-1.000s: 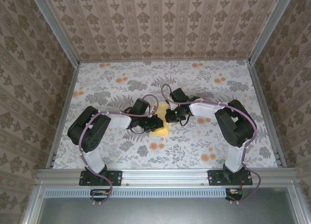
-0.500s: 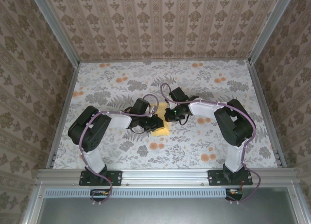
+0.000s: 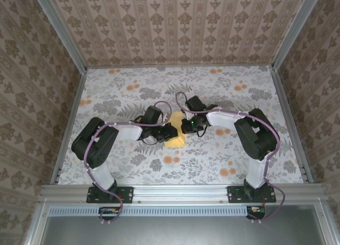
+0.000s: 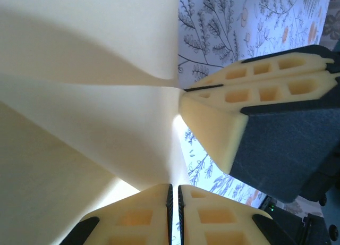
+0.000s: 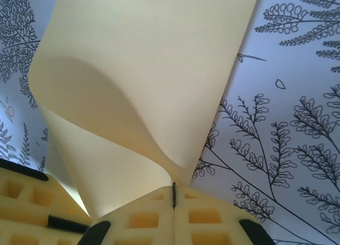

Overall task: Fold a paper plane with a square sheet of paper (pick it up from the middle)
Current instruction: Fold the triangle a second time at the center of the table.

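The square sheet of paper (image 3: pixel 176 136) is plain yellow and lies mid-table between both grippers. It is lifted and curled into soft waves (image 4: pixel 90 96), with no sharp crease showing. My left gripper (image 4: pixel 174 189) is slightly open at one edge of it, its jaws nearly touching. My right gripper (image 5: pixel 173 189) is shut tight on the sheet (image 5: pixel 143 69) from the opposite side. From above, the left gripper (image 3: pixel 170 131) and right gripper (image 3: pixel 186 127) stand close together over the paper. The right fingers (image 4: pixel 255 85) show in the left wrist view, pinching the sheet's edge. A paper plane is out of view.
The table (image 3: pixel 127 91) wears a grey leaf-print cloth with small orange flower blotches (image 3: pixel 171 160). Patterned walls and metal rails (image 3: pixel 69 123) close it in on three sides. Both arm bases stand at the near edge.
The left arm's elbow has shifted slightly towards the near left. A little more yellow paper shows between the grippers. The right arm has hardly moved.
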Controlling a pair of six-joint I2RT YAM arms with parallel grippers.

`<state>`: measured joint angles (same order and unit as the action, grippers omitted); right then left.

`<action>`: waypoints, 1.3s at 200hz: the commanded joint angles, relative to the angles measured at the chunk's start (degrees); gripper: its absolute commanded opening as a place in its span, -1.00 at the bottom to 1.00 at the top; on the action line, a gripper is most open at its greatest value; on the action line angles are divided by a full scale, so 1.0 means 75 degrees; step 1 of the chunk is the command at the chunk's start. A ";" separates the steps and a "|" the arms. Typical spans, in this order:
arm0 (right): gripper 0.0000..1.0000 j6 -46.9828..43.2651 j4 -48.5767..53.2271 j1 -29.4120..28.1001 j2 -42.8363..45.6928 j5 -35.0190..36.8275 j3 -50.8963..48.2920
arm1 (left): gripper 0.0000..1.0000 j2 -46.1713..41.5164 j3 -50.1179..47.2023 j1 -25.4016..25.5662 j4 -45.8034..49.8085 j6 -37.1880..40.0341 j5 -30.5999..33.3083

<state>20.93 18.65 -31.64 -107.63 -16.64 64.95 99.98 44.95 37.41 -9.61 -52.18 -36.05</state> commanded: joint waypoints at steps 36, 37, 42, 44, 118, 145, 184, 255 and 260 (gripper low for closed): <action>-0.94 -0.0132 0.0226 0.0047 0.0044 0.0158 0.0222 | -0.71 0.0036 0.0302 -0.0040 0.0140 0.0301 0.0050; -0.94 -0.0137 0.0229 0.0047 0.0037 0.0157 0.0228 | -0.71 0.0038 0.0313 -0.0035 0.0136 0.0307 0.0049; -0.94 -0.0135 0.0221 0.0047 0.0019 0.0155 0.0243 | -0.71 0.0067 0.0339 -0.0031 0.0153 0.0319 0.0049; -0.94 -0.0149 0.0229 0.0047 0.0010 0.0156 0.0252 | -0.71 0.0073 0.0336 -0.0034 0.0155 0.0323 0.0049; -0.94 -0.0189 0.0253 0.0058 -0.0179 0.0133 0.0433 | -0.71 0.0213 0.0474 -0.0059 0.0272 0.0416 0.0157; -0.94 -0.0213 0.0257 0.0059 -0.0218 0.0135 0.0460 | -0.71 0.0239 0.0495 -0.0066 0.0254 0.0427 0.0213; -0.94 -0.0235 0.0283 0.0058 -0.0308 0.0145 0.0531 | -0.71 0.0285 0.0533 -0.0077 0.0064 0.0407 0.0213; -0.94 -0.0265 0.0307 0.0070 -0.0414 0.0133 0.0648 | -0.72 -0.0086 0.0013 -0.0126 -0.0173 0.0244 0.0383; -0.94 -0.0264 0.0313 0.0070 -0.0413 0.0128 0.0647 | -0.72 -0.0208 -0.0089 -0.0125 -0.0151 0.0231 0.0442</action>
<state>19.64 19.55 -31.38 -109.78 -16.64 68.12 101.23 47.03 36.67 -9.87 -50.50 -34.20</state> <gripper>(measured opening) 0.057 0.141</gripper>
